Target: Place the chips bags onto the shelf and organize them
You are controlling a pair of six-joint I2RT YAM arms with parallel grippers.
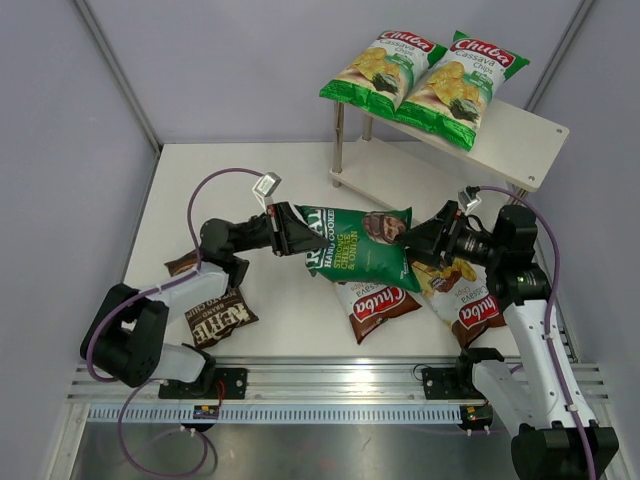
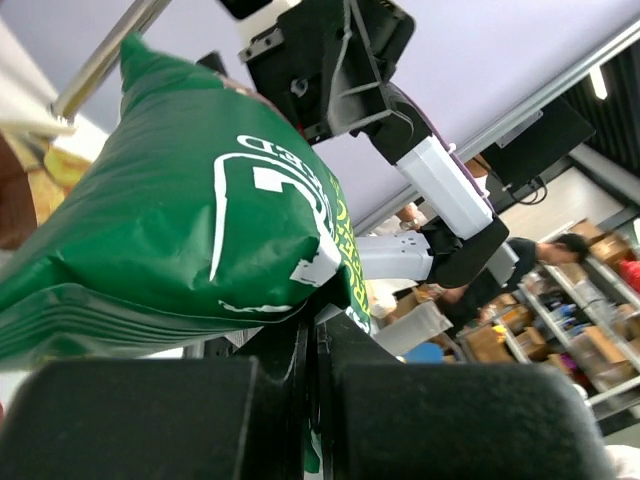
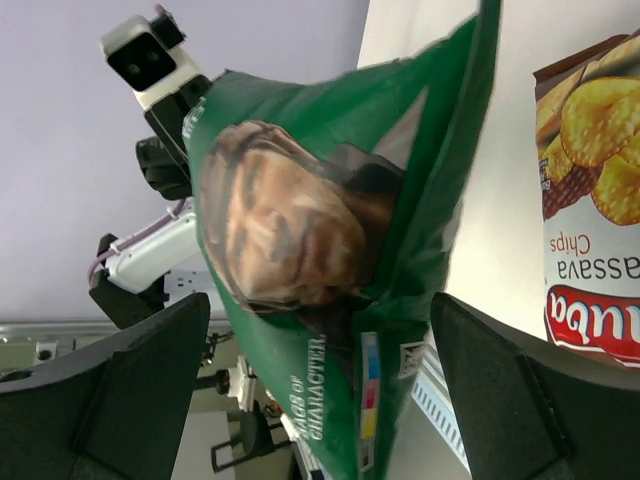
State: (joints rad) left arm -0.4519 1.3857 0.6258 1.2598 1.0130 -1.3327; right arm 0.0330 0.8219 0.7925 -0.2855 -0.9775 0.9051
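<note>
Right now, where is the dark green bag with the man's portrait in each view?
Top external: the dark green bag is at centre.
Left wrist: the bag fills the left half.
Right wrist: the bag is at centre, portrait showing.
Shared landmark: the left pincer, shut on the bag's edge, in top and left wrist views.

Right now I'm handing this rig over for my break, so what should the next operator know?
Left gripper: shut on one end of the dark green portrait bag, held above the table.
Right gripper: open, jaws either side of that bag's other end, not gripping.
Done: two green Chuba bags lie on the shelf, top board.
To do: the portrait bag, plus two brown-red Chuba bags and the dark brown bag on the table.
</note>
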